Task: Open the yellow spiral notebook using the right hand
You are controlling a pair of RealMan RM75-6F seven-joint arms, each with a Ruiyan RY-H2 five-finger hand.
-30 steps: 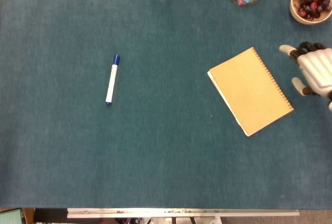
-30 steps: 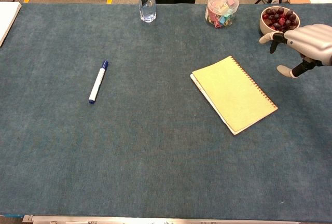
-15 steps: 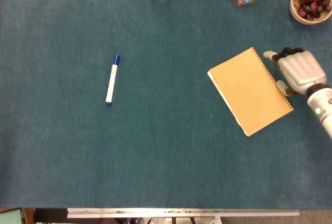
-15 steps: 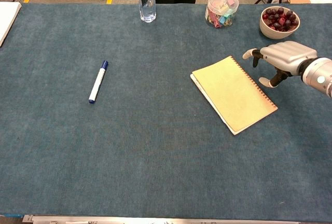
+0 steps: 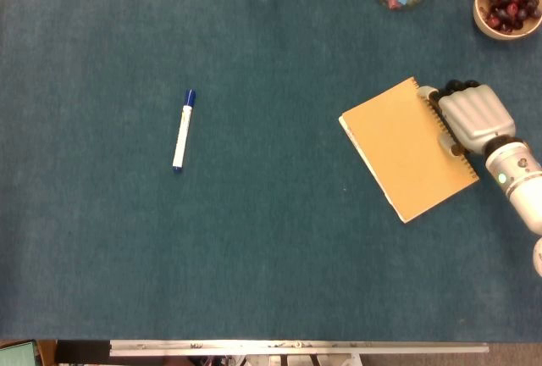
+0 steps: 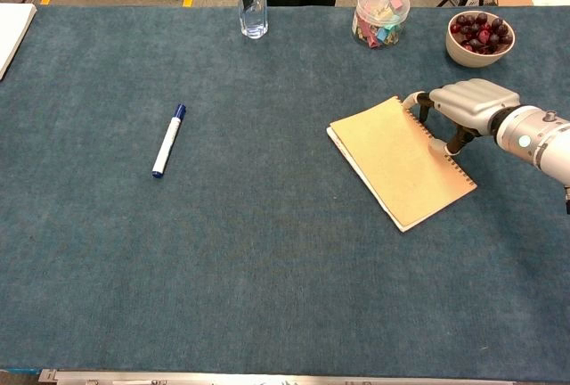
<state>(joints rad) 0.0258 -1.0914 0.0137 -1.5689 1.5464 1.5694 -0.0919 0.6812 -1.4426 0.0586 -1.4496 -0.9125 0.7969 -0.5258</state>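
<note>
One right hand [image 5: 472, 117] at closed yellow spiral notebook [image 5: 406, 150] spiral edge, fingers [image 6: 412, 100] spread, gripping nothing

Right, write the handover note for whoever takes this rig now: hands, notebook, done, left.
Right hand: over the spiral edge of the yellow notebook, fingers curled down at the binding, holding nothing; contact can't be confirmed.
Left hand: not in view.
Notebook: closed, flat on the table, lying at an angle, spiral side toward the hand.
Done: hand is at the notebook.
Left: catch the cover and swing it open.
</note>
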